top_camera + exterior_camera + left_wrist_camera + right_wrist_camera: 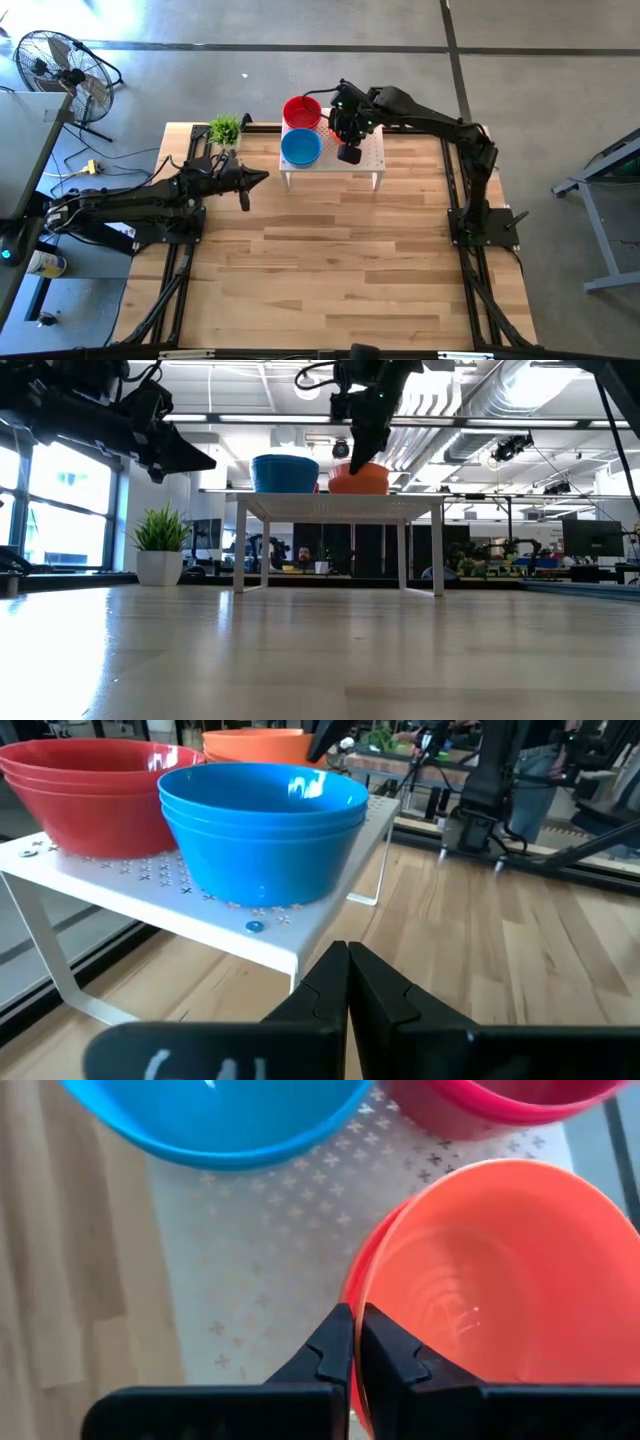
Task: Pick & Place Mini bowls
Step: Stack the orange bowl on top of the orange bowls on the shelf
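The orange bowls (480,1290) are sitting on the white perforated stand (370,160), a nested pair by the look of the doubled rim, and the right gripper (352,1342) is pinching that near rim, one dark finger inside the bowl and the other outside, the jaws clamped almost together on the thin plastic. Just past those jaws, across a patch of cross-shaped holes, the blue bowls (300,148) are standing as a stack, and beside them, farther from the fingertips, the red bowls (302,111) are stacked too. From table height the orange stack is showing right under the descending right arm, with the blue one next to it on the stand's top. The left gripper (347,982) is hanging above the wood well short of the stand, its jaws pressed together on nothing, the blue stack straight ahead of its tips and the red one off to one side. No brand, label or readable writing is showing on the bowls or the stand. The table (330,270) is pale wood planking in a black frame; a small green plant (225,129) in a white pot is standing near its corner. Beyond it, a floor fan (55,65) is resting on grey concrete, and ducts and long strip lights are running across the ceiling.
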### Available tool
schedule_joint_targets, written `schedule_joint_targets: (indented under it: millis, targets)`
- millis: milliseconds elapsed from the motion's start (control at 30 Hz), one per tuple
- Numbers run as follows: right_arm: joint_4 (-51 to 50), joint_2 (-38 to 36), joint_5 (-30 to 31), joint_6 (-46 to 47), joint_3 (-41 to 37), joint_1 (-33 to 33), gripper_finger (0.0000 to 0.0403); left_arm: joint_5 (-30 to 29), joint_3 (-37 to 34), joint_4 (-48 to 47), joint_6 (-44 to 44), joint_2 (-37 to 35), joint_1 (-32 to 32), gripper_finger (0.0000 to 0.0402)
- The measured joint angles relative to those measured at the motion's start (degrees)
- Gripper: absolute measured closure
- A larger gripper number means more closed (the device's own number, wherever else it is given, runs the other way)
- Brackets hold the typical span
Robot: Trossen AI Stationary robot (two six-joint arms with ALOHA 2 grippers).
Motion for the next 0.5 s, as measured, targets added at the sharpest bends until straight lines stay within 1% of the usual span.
schedule_joint_targets:
  millis: [200,267,367,500]
  targets:
    - [-0.1,0.0,-3.8,0.0,0.0,1.4,0.0393,0.0,0.0,0.0,-0.2,0.0,0.0,0.0401]
    - [-0.1,0.0,-4.3,-0.6,0.0,2.0,0.0387,0.0,0.0,0.0,-0.2,0.0,0.0,0.0401]
    - [0.1,0.0,-4.1,-1.5,0.0,3.0,0.0363,0.0,0.0,0.0,-0.2,0.0,0.0,0.0401]
    - [0.3,-0.2,-1.9,-1.4,0.0,3.7,0.0309,-0.3,0.0,0.0,-0.1,0.0,0.0,0.0401]
